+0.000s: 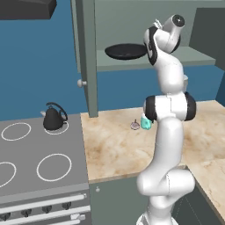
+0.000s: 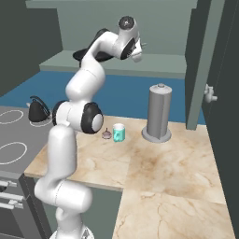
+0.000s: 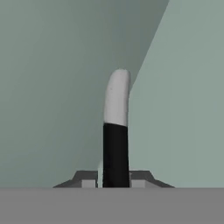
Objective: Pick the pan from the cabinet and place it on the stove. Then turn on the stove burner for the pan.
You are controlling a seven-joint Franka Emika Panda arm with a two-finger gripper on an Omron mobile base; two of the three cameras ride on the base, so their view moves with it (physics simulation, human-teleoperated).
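The black pan (image 1: 125, 51) lies on the lower shelf of the open grey-green cabinet (image 1: 200, 57); in the right base view the pan (image 2: 84, 56) is partly hidden behind my arm. In the hand view its thin handle (image 3: 116, 131), black with a pale end, stands upright between my two fingertips. My gripper (image 3: 114, 180) has its jaws drawn in against both sides of the handle. The stove (image 1: 30, 149) lies lower left, with white rings and dark knobs (image 1: 46, 210) along its front.
A small black kettle (image 1: 54, 117) sits on the stove's back right ring. On the marble counter (image 1: 118, 149) stand a teal cup (image 2: 118, 133), a small round object (image 2: 107, 135) and a grey paper-towel holder (image 2: 158, 112). The open cabinet door (image 1: 88, 57) hangs over the counter's left end.
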